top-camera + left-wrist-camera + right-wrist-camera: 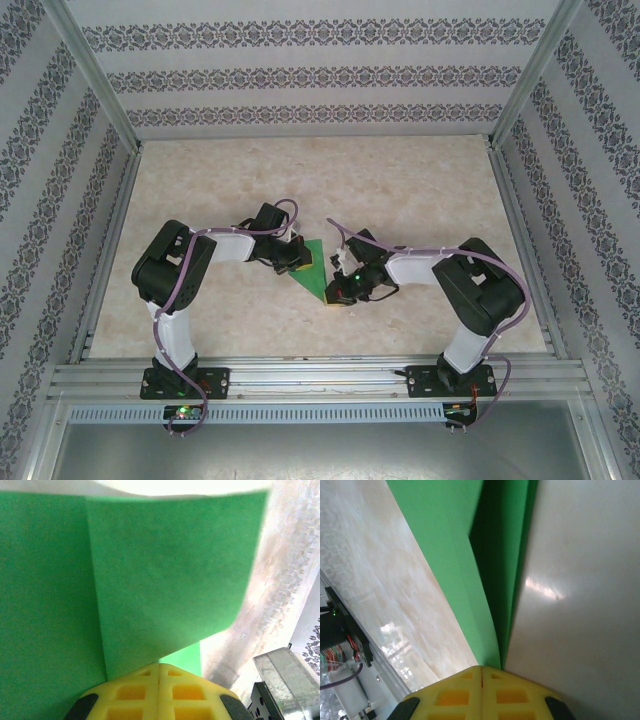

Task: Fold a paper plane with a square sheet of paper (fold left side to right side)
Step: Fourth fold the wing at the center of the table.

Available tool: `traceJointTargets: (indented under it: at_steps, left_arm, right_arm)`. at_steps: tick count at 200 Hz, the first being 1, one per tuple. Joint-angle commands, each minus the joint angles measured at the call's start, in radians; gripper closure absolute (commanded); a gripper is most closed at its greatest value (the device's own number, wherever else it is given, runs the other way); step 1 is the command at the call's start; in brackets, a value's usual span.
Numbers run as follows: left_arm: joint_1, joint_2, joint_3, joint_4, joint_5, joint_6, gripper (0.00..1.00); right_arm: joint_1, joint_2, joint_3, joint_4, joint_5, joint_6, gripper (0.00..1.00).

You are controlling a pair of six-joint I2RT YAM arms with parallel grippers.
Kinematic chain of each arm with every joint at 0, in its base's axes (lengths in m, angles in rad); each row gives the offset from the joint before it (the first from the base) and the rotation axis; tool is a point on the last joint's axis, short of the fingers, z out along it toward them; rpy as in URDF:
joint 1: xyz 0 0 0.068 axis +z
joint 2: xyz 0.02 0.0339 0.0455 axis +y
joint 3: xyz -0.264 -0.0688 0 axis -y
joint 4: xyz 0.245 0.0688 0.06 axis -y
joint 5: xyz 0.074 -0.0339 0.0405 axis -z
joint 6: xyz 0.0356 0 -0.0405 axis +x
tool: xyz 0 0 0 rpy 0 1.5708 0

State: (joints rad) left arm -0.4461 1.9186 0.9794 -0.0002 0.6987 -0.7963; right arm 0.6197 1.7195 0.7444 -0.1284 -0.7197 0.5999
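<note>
Beige marbled tabletop (pixel 400 190) spread across enclosure floor. Tabletop closed in left, right and far by walls (pixel 320 75) papered in grey floral bands. Aluminium posts (pixel 97 80) set slanting up from far corners. Aluminium rail (pixel 320 378) laid along near edge; slotted strip (pixel 320 410) and grey panel (pixel 320 450) placed nearer.

Green paper (pixel 312 268), folded into a layered triangle, lies centrally on the table (pixel 400 190).
</note>
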Motion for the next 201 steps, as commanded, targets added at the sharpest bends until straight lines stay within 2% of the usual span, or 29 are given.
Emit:
traceJointTargets:
  at_steps: [1, 41, 99, 201]
  left_arm:
    - [-0.001, 0.051, -0.027, -0.124, -0.121, 0.010, 1.00]
    - [-0.001, 0.047, -0.025, -0.124, -0.119, 0.010, 1.00]
    - [-0.001, 0.043, -0.024, -0.123, -0.119, 0.009, 1.00]
    - [0.000, 0.046, -0.022, -0.127, -0.120, 0.010, 1.00]
  right_arm:
    - [0.005, -0.037, -0.011, -0.051, -0.036, 0.017, 0.99]
    - [-0.039, -0.087, 0.029, 0.015, -0.084, 0.048, 0.98]
    - [-0.046, 0.003, 0.067, 0.116, -0.097, 0.072, 1.00]
    - [-0.022, 0.100, 0.089, 0.091, -0.058, 0.057, 1.00]
